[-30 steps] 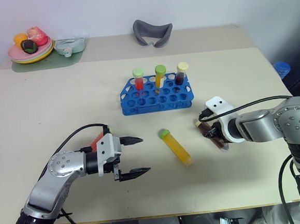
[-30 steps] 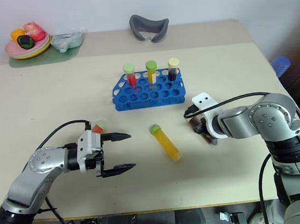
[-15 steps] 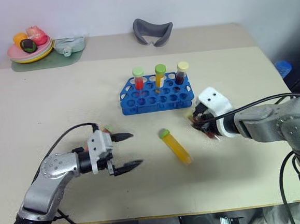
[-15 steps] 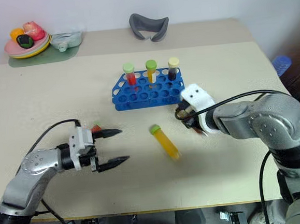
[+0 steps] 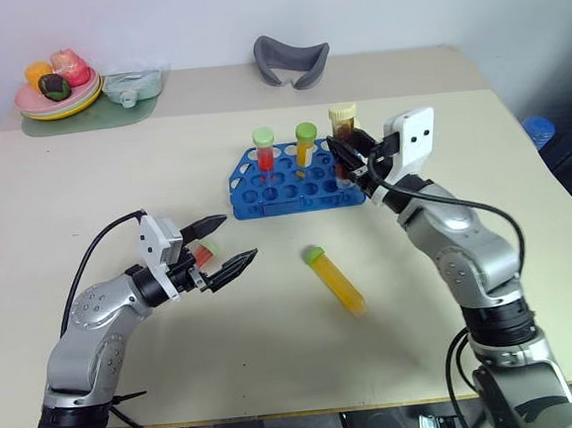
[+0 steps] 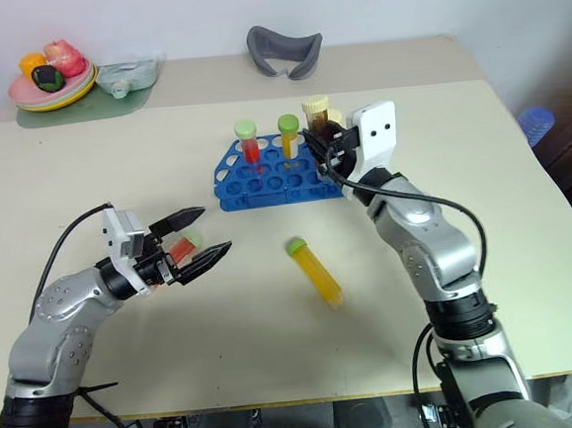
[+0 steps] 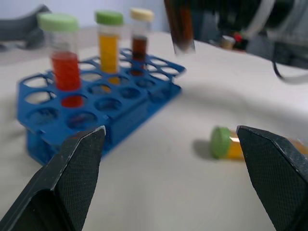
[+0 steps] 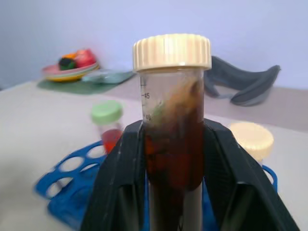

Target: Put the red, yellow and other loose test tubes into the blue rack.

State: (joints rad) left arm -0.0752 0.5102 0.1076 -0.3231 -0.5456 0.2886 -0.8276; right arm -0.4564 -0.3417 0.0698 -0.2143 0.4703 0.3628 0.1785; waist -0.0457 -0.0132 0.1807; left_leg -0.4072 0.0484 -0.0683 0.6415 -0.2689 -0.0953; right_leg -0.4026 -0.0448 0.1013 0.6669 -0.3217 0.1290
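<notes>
The blue rack (image 5: 298, 181) stands mid-table with a red, a yellow and a dark tube upright in its back row. My right gripper (image 5: 349, 154) is shut on the dark maroon, cream-capped test tube (image 8: 173, 144), holding it upright just above the rack's right end. A yellow-orange test tube (image 5: 336, 281) with a green cap lies on the table in front of the rack. My left gripper (image 5: 238, 238) is open, low over the table, its fingers pointing toward the rack. A red test tube (image 5: 205, 251) lies on the table under it, near the base of the fingers.
A plate of toy food (image 5: 57, 93) and a clear bag (image 5: 134, 85) sit at the back left corner, a grey curved object (image 5: 292, 60) at the back middle. A blue thing (image 5: 537, 132) shows beyond the table's right edge.
My right gripper lifted the maroon tube off the table, turned it upright and carried it over the rack's right end. My left gripper shifted slightly and turned toward the rack, still open.
</notes>
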